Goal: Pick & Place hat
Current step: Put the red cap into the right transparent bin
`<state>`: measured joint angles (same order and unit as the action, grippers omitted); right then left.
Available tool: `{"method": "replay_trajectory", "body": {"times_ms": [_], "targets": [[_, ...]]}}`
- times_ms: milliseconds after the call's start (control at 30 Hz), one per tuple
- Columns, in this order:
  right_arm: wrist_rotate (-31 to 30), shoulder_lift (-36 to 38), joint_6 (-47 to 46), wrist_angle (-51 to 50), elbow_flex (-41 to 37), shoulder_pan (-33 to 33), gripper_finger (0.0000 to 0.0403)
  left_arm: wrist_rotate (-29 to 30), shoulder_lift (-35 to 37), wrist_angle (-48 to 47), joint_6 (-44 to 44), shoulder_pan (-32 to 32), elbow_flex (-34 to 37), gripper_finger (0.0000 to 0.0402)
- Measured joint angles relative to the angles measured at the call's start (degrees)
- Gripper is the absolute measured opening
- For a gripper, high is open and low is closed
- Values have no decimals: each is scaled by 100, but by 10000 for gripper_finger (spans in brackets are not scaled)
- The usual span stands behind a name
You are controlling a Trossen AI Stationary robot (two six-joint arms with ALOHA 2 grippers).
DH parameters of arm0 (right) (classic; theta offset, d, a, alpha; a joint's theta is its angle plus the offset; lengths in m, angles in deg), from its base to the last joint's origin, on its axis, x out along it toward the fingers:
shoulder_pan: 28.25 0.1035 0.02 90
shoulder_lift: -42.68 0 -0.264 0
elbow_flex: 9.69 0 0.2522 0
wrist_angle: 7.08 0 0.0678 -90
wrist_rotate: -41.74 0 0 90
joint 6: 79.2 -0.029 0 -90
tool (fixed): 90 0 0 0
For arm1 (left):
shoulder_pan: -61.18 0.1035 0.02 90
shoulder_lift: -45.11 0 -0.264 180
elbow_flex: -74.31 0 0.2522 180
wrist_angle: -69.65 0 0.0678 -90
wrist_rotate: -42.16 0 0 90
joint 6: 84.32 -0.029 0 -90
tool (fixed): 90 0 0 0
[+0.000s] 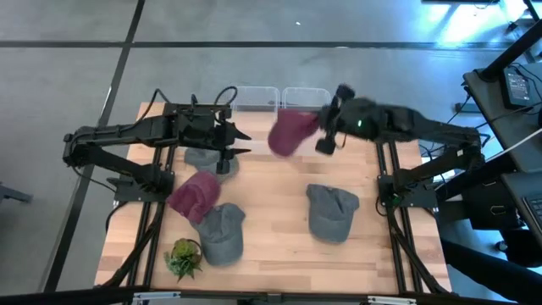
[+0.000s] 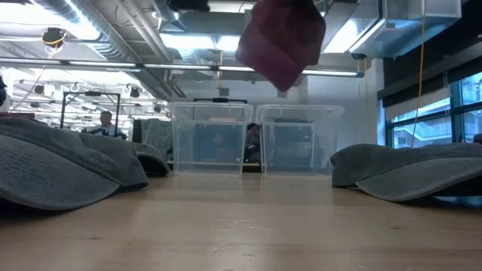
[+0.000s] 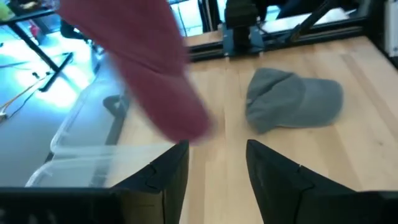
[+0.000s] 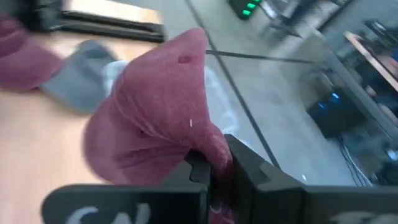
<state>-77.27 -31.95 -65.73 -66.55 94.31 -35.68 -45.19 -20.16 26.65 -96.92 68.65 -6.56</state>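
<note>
Fingers of the left gripper (image 1: 240, 142) stand parted and empty, in front of the clear bins (image 1: 279, 97). The maroon cap (image 1: 290, 133) hangs in the air just before those bins, crown drooping left, its edge pinched by the closed right gripper (image 1: 320, 127).

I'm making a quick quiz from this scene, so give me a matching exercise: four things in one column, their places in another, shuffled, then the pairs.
Things:
1. held maroon hat
2. plant
3. right gripper
4. left gripper

Places:
A. table's front left corner
B. open, over a grey hat
C. in the air by the bins
D. shut on a hat

Pairs: 1-C, 2-A, 3-D, 4-B
</note>
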Motion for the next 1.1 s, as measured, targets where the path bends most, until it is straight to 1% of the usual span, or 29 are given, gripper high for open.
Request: {"method": "replay_trajectory", "body": {"times_ms": [133, 233, 400, 467, 700, 933, 1100], "targets": [[1, -177, -158, -277, 520, -756, 26, -17, 23, 232, 92, 144, 432, 152], [29, -323, -161, -565, 712, -1319, 26, 5, -18, 311, 161, 232, 613, 152], [672, -610, -279, -936, 740, -2106, 26, -16, -72, 397, 450, 321, 772, 157], [805, -747, -275, -919, 670, -2308, 26, -4, -72, 393, 452, 326, 780, 157], [1155, -1506, -277, -880, 605, -2770, 26, -15, -72, 545, 449, 321, 780, 153], [1172, -2308, -211, -880, 598, -3005, 26, -19, -72, 536, 452, 319, 780, 152], [1164, -2635, -109, -812, 597, -3025, 32, -24, -72, 505, 452, 317, 780, 150]]}}
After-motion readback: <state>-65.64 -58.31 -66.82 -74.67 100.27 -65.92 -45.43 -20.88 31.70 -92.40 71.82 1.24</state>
